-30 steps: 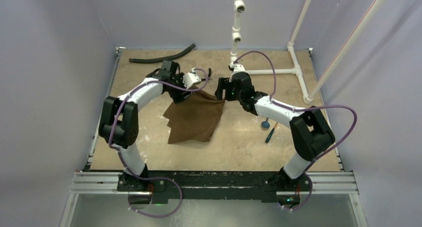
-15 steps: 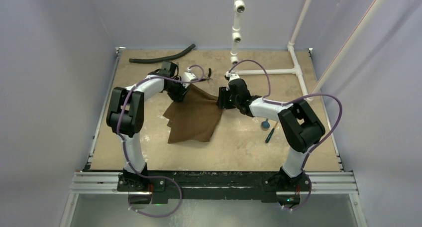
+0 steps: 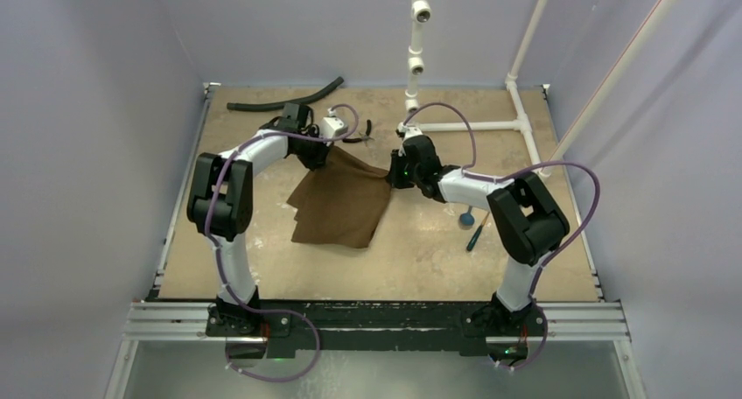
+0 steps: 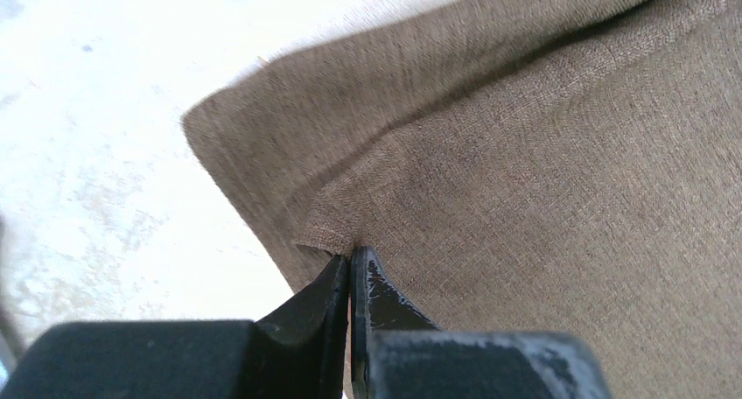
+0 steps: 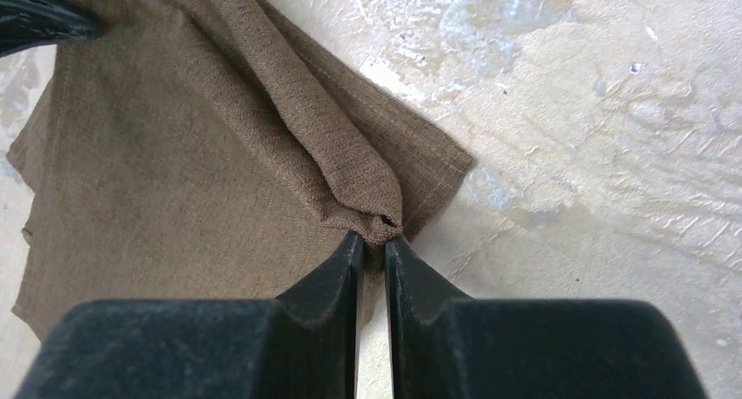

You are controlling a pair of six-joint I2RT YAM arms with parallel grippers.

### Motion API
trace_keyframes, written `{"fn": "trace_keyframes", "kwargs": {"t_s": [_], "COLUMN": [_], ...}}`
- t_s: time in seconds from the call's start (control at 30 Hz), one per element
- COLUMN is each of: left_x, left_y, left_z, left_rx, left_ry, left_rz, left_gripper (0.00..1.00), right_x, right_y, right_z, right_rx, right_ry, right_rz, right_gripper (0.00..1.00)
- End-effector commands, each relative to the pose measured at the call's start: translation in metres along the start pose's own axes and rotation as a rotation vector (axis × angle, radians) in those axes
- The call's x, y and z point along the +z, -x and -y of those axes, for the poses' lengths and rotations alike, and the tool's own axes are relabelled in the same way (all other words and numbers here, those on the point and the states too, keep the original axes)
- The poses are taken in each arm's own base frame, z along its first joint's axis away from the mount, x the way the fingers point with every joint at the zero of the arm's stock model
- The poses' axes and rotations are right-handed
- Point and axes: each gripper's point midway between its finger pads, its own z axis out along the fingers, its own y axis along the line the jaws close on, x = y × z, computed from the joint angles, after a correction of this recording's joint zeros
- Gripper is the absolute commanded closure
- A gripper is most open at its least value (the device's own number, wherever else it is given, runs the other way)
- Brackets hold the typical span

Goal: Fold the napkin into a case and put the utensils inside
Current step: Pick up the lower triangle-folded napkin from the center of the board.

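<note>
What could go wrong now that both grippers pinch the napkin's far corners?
The left gripper holds only a sliver of the napkin at its tips, so it may slip. The right gripper pinches a bunched ridge while a lower layer lies flat, so the fold may skew. The utensils lie beside the right arm, which could sweep them.

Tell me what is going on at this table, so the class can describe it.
Two robot arms are working on the dark-brown napkin, which lies on the table. The left tool is pinched shut on one far corner, and the right tool grips a bunched fold at the other far corner. The utensils lie apart on the table, to the right of the cloth, not yet in any case.
</note>
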Motion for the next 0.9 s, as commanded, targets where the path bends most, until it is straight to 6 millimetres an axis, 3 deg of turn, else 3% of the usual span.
{"fn": "trace_keyframes", "kwargs": {"t_s": [0.0,0.13,0.23,0.33,0.43,0.53,0.63,0.7,0.77,0.87], "left_x": [-0.025,-0.032,-0.030,-0.018,-0.005,0.003,0.004,0.005,0.006,0.013], "left_y": [0.050,0.079,0.094,0.093,0.091,0.091,0.094,0.096,0.097,0.096], "left_z": [-0.025,-0.039,-0.048,-0.055,-0.057,-0.055,-0.055,-0.056,-0.054,-0.055], "left_rx": [0.028,0.033,0.052,0.075,0.086,0.103,0.112,0.114,0.098,0.056], "left_ry": [0.114,0.157,0.194,0.222,0.216,0.213,0.231,0.259,0.258,0.268], "left_rz": [0.193,0.272,0.318,0.310,0.316,0.328,0.351,0.360,0.375,0.380], "left_gripper": [1.00,1.00,1.00,1.00,1.00,1.00,1.00,1.00,1.00,0.97], "right_x": [0.008,0.016,0.025,0.026,0.017,-0.011,-0.035,-0.039,-0.039,-0.037], "right_y": [0.020,0.017,0.007,0.003,0.008,0.047,0.084,0.090,0.072,0.026], "right_z": [0.004,0.019,0.027,0.031,0.038,0.041,0.018,-0.012,-0.062,-0.113], "right_rx": [0.033,0.063,0.075,0.080,0.073,0.034,-0.003,-0.053,-0.152,-0.206], "right_ry": [-0.004,-0.039,-0.062,-0.081,-0.130,-0.192,-0.144,-0.074,0.055,0.252], "right_rz": [0.046,0.036,-0.003,-0.013,0.000,0.138,0.249,0.274,0.274,0.210], "right_gripper": [0.87,0.94,0.86,0.85,0.66,0.52,0.47,0.46,0.47,0.54]}}
